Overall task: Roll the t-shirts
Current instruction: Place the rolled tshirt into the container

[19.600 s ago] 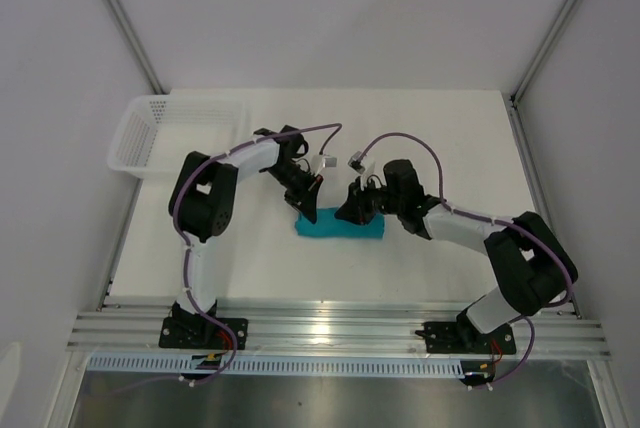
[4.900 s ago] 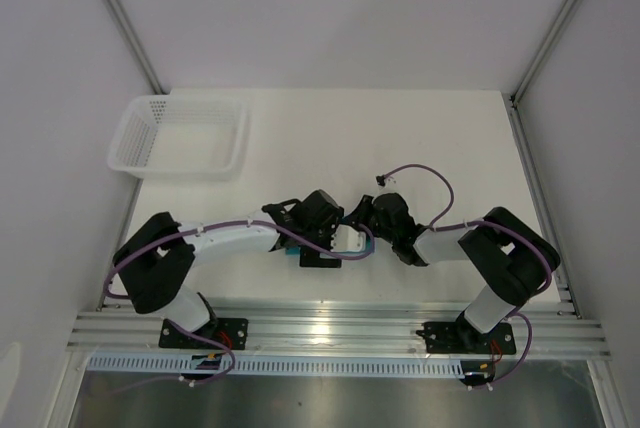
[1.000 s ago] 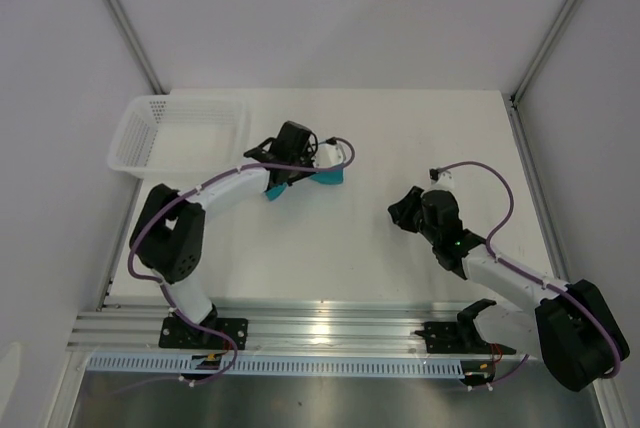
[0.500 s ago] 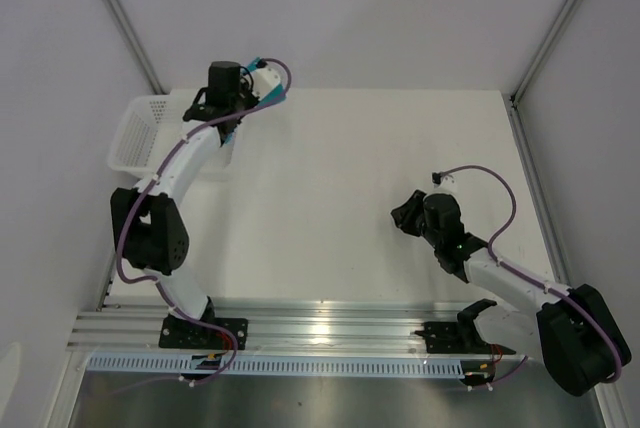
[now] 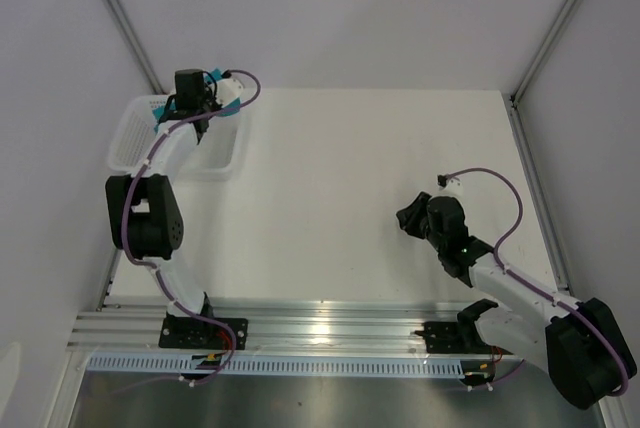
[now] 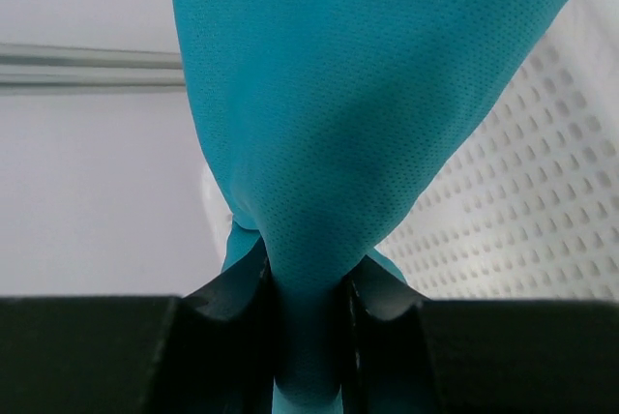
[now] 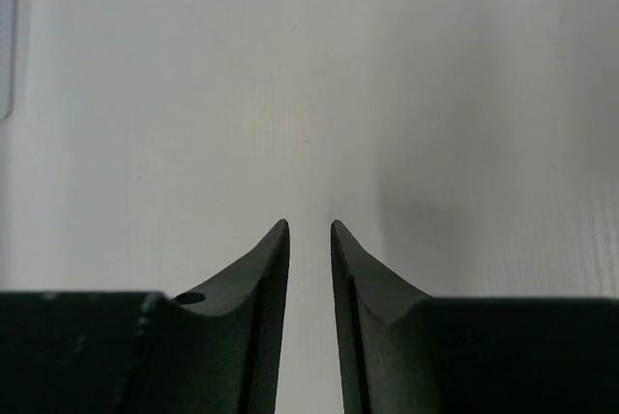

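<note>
- Left wrist view: the left jaws are clamped on a teal soft cotton t-shirt (image 6: pixel 368 95). A pinched fold of the cloth is squeezed between the two black fingers (image 6: pixel 227 288).
- From that pinch the fabric widens out and fills most of the picture. A little teal also bulges out on either side of the pinch.
- Just behind the cloth, on the right, is the perforated wall of a white plastic mesh basket (image 6: pixel 542 201). I cannot tell whether the shirt touches it.
- Right wrist view: the right jaws stand a narrow slit apart with nothing between the dark fingertips (image 7: pixel 266 269). They point at the bare white surface (image 7: pixel 290 66).
- Top external view: the left arm (image 5: pixel 160 153) reaches straight up along the left side, and its head is over the far part of the basket (image 5: pixel 125 143) in the far left corner of the surface (image 5: pixel 350 168).
- Only small bits of the teal t-shirt (image 5: pixel 212 75) show around the head of that arm, held off the surface.
- The right arm (image 5: pixel 500 283) lies low on the near right, with its jaws turned toward the middle, well apart from the shirt and the basket.
</note>
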Action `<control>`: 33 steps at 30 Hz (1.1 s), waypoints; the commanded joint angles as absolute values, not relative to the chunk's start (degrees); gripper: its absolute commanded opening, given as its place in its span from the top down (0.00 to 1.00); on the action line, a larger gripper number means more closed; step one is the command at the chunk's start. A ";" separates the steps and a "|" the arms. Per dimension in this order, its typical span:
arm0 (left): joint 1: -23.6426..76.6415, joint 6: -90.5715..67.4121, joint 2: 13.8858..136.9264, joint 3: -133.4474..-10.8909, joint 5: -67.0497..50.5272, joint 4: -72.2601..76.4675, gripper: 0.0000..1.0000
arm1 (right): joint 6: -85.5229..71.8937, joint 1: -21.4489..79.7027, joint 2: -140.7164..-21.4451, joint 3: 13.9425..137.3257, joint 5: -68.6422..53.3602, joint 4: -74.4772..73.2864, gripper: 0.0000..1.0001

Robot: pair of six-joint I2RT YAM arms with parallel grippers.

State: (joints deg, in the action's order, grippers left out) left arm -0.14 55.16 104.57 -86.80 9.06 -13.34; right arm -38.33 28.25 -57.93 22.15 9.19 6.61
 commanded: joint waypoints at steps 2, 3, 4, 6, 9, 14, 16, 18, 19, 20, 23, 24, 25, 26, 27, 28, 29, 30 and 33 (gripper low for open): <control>-2.46 60.56 106.96 -85.25 5.28 -10.46 0.99 | -38.50 27.95 -56.69 21.71 11.60 4.84 0.73; -2.72 60.90 107.92 -85.43 4.93 -11.07 0.99 | -38.58 27.95 -56.52 21.80 11.60 4.66 0.73; -3.25 61.34 108.19 -85.26 4.83 -11.16 0.99 | -38.67 28.04 -56.34 21.80 11.69 4.31 0.73; -3.69 62.57 109.07 -84.64 5.10 -10.90 0.99 | -38.76 28.04 -56.16 21.88 11.95 3.96 0.73; -4.83 63.71 109.51 -83.94 4.93 -10.37 0.99 | -39.11 27.95 -55.55 21.71 12.22 3.60 0.73; -5.19 68.46 110.92 -81.39 5.80 -7.38 0.99 | -39.02 27.95 -55.55 21.88 12.22 3.16 0.72; -5.53 69.34 111.53 -82.35 6.24 -7.29 1.00 | -38.94 27.95 -55.81 22.06 12.13 2.73 0.72; -5.97 69.61 112.32 -83.14 5.19 -8.96 0.99 | -39.02 28.04 -55.64 22.24 12.22 2.37 0.73; -6.59 69.78 112.50 -83.41 4.66 -9.75 0.99 | -39.02 27.95 -55.55 22.24 12.30 2.29 0.72; -6.77 69.96 113.11 -83.50 4.40 -10.71 0.99 | -39.20 27.95 -55.46 22.15 12.39 2.29 0.72; -7.21 71.36 113.99 -82.36 2.03 -15.10 0.99 | -39.29 27.95 -55.46 22.06 12.48 2.20 0.72; -7.12 71.72 114.17 -82.09 1.67 -15.90 1.00 | -39.29 27.95 -55.63 22.06 12.57 2.20 0.72; -7.21 71.89 114.17 -81.83 0.45 -16.95 0.99 | -39.29 27.95 -55.72 22.15 12.48 2.20 0.72; -7.21 71.63 114.26 -81.91 -0.52 -18.18 0.99 | -39.29 27.95 -55.90 22.24 12.48 2.11 0.72; -7.38 71.54 114.34 -82.26 -1.92 -20.80 0.98 | -39.11 27.95 -56.07 22.41 12.39 2.20 0.72; -7.38 71.46 114.43 -82.53 -2.98 -21.44 0.92 | -39.02 27.95 -56.16 22.59 12.39 2.11 0.72; -7.47 71.19 114.52 -82.88 -3.51 -22.32 0.88 | -38.94 27.95 -56.25 22.67 12.39 2.20 0.72; -7.56 71.10 114.96 -83.58 -4.12 -23.28 0.85 | -38.67 27.95 -56.42 22.94 12.39 2.02 0.72; -7.91 71.02 115.92 -85.34 -6.85 -27.85 0.74 | -38.41 27.95 -57.04 23.55 12.48 1.58 0.72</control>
State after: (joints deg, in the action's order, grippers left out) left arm -7.16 70.06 115.15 -82.48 -1.52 -22.74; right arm -38.87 28.25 -56.75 21.87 10.76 1.69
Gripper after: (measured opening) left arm 0.265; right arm 0.283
